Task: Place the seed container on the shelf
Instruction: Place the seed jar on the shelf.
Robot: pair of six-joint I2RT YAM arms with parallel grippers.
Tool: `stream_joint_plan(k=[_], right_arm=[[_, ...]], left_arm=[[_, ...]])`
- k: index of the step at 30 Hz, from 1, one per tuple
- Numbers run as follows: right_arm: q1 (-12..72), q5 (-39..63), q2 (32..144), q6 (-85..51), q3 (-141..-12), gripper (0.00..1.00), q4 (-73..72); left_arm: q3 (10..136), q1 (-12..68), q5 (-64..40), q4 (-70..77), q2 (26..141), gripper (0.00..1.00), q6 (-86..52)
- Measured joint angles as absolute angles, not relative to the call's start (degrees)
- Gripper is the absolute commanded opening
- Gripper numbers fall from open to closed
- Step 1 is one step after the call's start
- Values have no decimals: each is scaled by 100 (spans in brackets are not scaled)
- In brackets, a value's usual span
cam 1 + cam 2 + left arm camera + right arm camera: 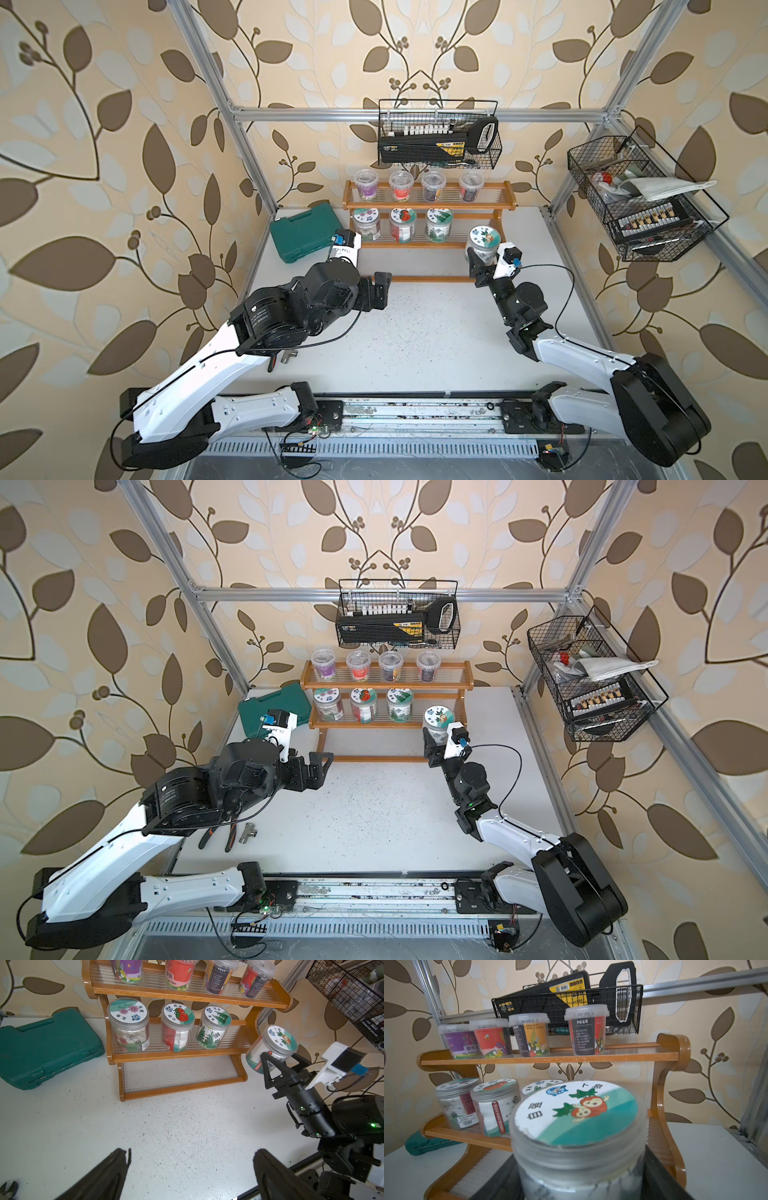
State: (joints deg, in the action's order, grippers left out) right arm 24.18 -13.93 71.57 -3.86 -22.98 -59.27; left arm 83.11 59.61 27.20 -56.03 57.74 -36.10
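Left wrist view has the right end effector clamped on the lower body of the container. The container hangs tilted above the bench, clear of the shelf and not yet on any tier.

Straight ahead of that end effector is a free spot on the middle tier. It is a gap between the nearest jar to the left and the side panel to the right. The gap looks tight. A drift to the right would likely knock the container against the side panel, and a drift to the left would likely shove the jar into its neighbours.

Because the container leans, its base edge may catch the tier's front rail. It may also tip over on the ribbed surface when let go. The hold sits low on the body, so a bump could twist the container loose.

Well off to the left of the right one, the left end effector gapes wide and empty above the bench, out of harm's way.
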Motion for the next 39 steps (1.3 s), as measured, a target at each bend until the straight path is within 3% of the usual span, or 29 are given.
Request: stream_joint_plan(k=[39], right_arm=[[1455, -489, 9102, -642, -3568, 57, -6200]], left_arm=[[8221, 5953, 2842, -5605, 5896, 98, -3581]])
